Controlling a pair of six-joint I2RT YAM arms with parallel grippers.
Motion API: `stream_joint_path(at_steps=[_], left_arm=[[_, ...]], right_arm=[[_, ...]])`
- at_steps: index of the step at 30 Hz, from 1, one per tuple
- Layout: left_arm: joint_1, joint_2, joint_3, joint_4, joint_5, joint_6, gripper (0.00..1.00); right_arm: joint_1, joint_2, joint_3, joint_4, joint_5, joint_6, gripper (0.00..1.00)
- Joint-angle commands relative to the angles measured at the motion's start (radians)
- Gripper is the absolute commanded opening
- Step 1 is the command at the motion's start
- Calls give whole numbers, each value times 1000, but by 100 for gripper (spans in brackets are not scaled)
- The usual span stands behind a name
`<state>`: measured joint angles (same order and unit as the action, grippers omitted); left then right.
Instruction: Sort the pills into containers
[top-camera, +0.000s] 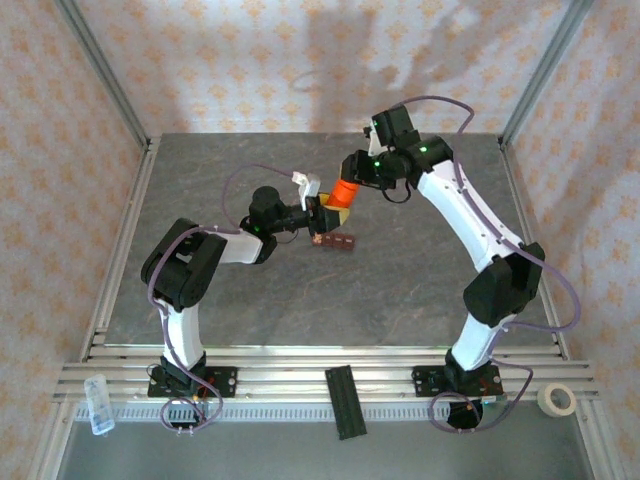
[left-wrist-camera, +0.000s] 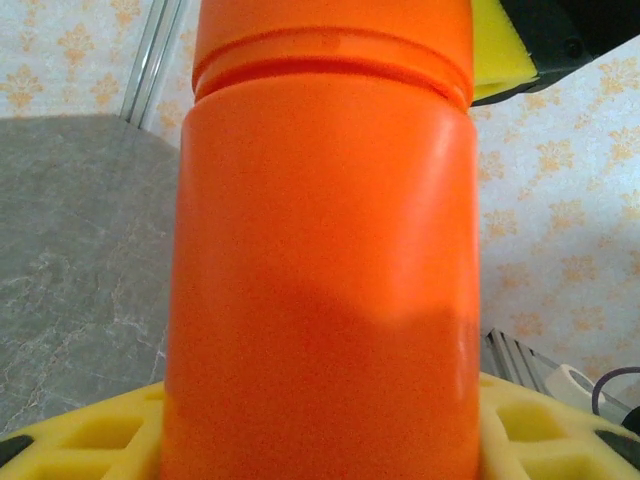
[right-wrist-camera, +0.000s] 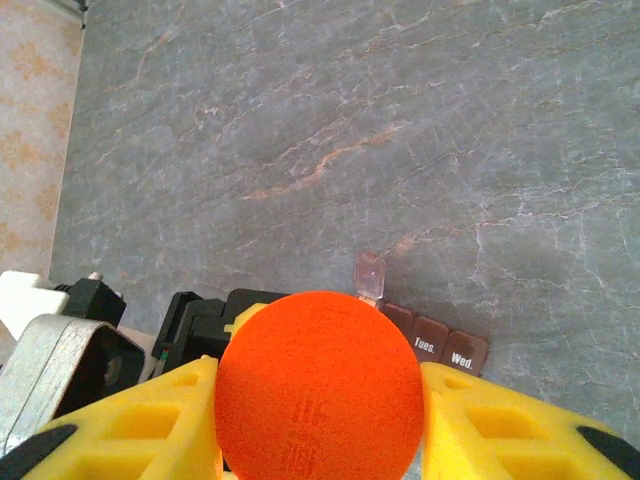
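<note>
No. 1, right gripper (right-wrist-camera: 320, 400): reaches in from above. Its yellow fingers (right-wrist-camera: 180, 420) are at either side of the round cap (right-wrist-camera: 318, 385) of the orange bottle (left-wrist-camera: 325, 300). Letting go of the cap.

No. 2, left gripper (left-wrist-camera: 320, 445): closed about the bottle's body lower down, with yellow pads (left-wrist-camera: 130, 420) against both flanks. The bottle is held at a tilt between the two arms.

No. 3, containers (right-wrist-camera: 440, 345): a dark red-brown strip of joined day boxes, lying flat at the middle of the bench (top-camera: 400, 290), just beside and below the bottle. Two shut lids read Tues. and Wed.; one clear lid (right-wrist-camera: 369, 274) further along the strip stands raised.

No. 4, pills: presumably inside the bottle.

Step in hand, by my reading: getting the cap off, with one arm bracing and the other set to twist.

Next move calls for a turn of the cap against a firm hold below, then a straight lift clear. The bottle must stay steady over the strip until the cap is free.
</note>
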<state>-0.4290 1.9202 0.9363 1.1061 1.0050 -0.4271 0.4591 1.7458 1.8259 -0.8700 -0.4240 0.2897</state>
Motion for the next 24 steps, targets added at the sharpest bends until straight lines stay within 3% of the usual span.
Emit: stream_joint_path(at_steps=[1, 8, 12, 24], left_arm=[[-11, -29, 49, 144, 7, 8, 0], [-11, -25, 45, 144, 7, 12, 0], [-11, -26, 43, 145, 10, 11, 0], [-11, -33, 38, 145, 32, 7, 0]], right_arm=[[35, 28, 23, -41, -1, 30, 47], [-11, 24, 158, -79, -85, -17, 72], [-39, 15, 220, -127, -132, -92, 80], [-169, 54, 275, -311, -403, -481, 79]])
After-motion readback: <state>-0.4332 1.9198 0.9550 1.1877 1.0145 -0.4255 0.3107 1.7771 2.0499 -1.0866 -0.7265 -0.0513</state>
